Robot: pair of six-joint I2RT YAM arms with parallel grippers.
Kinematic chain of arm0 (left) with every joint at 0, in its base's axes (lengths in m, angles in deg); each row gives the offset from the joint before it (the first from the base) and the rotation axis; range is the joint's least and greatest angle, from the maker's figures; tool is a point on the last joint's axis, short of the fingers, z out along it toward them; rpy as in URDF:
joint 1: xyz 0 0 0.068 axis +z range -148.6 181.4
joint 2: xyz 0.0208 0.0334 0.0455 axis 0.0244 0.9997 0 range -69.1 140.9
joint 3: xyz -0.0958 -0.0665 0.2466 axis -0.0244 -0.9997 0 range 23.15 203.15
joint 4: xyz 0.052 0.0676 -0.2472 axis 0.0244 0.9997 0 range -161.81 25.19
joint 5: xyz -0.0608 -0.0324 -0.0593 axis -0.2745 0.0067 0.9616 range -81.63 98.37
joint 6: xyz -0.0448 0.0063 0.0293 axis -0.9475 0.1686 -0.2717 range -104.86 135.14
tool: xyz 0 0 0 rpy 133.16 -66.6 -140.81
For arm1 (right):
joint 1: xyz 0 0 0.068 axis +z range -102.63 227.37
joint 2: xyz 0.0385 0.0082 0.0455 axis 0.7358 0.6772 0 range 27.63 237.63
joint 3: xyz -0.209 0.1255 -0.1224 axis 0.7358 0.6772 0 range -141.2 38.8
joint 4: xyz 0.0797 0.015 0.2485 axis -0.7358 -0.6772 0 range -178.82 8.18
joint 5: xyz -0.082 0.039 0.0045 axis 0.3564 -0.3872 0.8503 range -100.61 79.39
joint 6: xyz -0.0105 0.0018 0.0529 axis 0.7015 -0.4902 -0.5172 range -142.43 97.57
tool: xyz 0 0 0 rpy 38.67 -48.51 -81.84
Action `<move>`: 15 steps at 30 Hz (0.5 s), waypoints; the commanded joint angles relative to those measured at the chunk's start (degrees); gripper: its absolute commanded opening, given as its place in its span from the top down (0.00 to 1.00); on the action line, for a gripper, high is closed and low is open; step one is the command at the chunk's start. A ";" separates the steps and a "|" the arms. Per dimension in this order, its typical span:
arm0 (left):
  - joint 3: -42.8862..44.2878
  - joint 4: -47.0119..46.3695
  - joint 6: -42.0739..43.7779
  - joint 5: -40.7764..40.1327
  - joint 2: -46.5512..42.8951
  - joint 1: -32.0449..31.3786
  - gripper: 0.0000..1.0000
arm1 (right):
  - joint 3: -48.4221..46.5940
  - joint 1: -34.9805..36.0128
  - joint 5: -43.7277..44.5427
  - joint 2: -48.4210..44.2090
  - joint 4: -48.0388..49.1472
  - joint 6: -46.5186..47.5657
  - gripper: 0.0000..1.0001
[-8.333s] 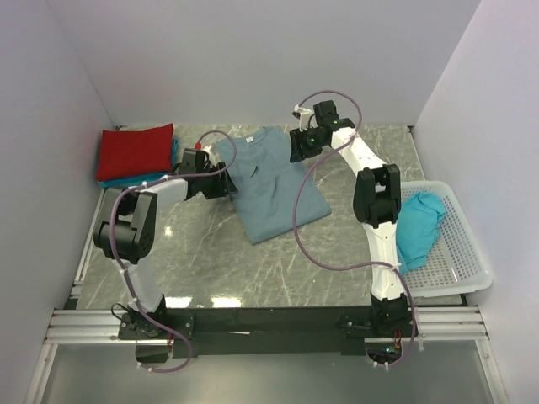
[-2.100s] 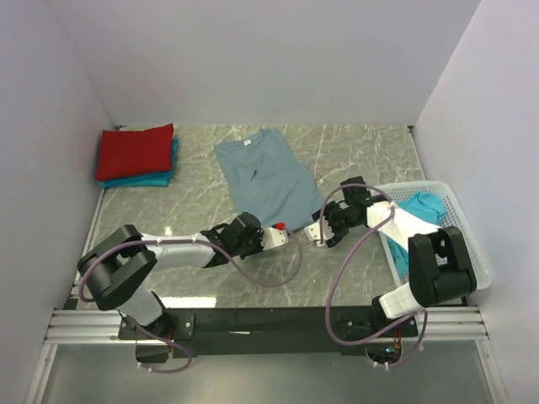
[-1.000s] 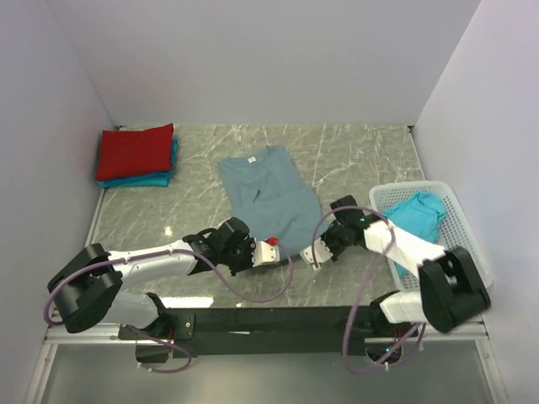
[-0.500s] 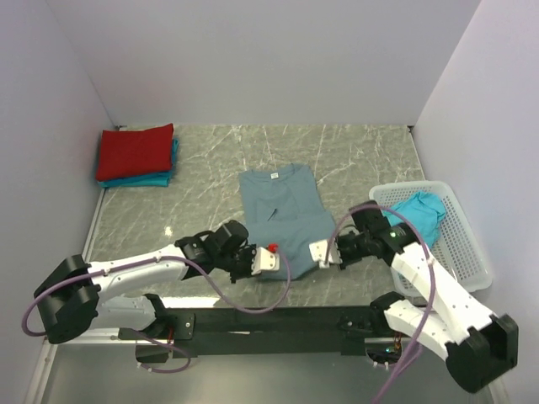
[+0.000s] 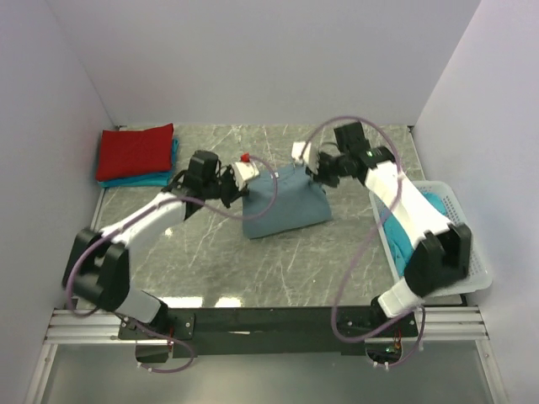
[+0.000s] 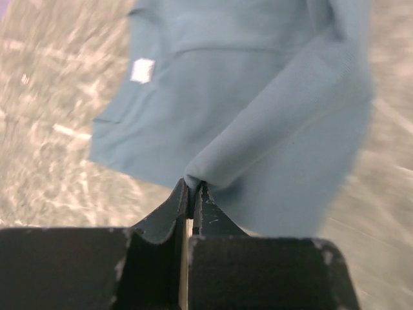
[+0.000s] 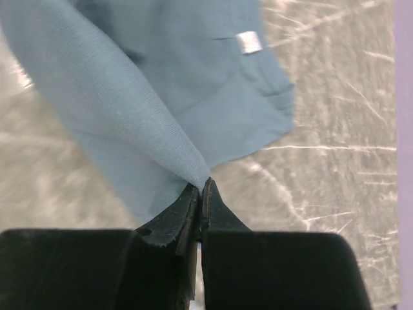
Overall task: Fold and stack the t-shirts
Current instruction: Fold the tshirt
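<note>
Gripping, left: the left fingers are closed tight on a pinched corner of the blue shirt; only a thin slit is seen between them.
Gripping, right: the right fingers are pressed together in the same way on another corner of that shirt.
Blue shirt: it is placed mid-desk, toward the far side. Its hem is held up and stretched between the two sets of fingers, and its collar part is spread on the desk.
Fabric at the left wrist: a ridge of cloth is drawn up to the fingertips, with a flatter layer seen beneath it.
Label: a white label is seen on the lower layer, near the collar; it is also caught by the right wrist camera.
Left arm: it is stretched from the near left corner to the hem's left corner.
Right arm: it is bent over the basket and reaches in to the hem's right corner.
Red shirt: it is folded at the far left corner of the desk, on top of a folded teal shirt, well apart from the blue one.
Basket: it is set at the right edge of the desk, with a second teal shirt crumpled inside, partly hidden by the right arm.
</note>
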 commanded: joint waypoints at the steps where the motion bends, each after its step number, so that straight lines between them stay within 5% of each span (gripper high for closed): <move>1: 5.72 -3.05 0.08 2.66 8.29 3.24 1.00 | -10.73 -2.08 0.63 9.58 3.82 -7.71 1.00; 9: 16.36 -5.87 -3.79 0.81 22.27 8.87 1.00 | -24.20 -3.49 4.15 27.25 8.39 -14.84 1.00; 15: 20.32 -8.13 -5.64 -2.26 27.82 9.84 1.00 | -25.71 -3.67 6.26 30.52 11.99 -18.18 1.00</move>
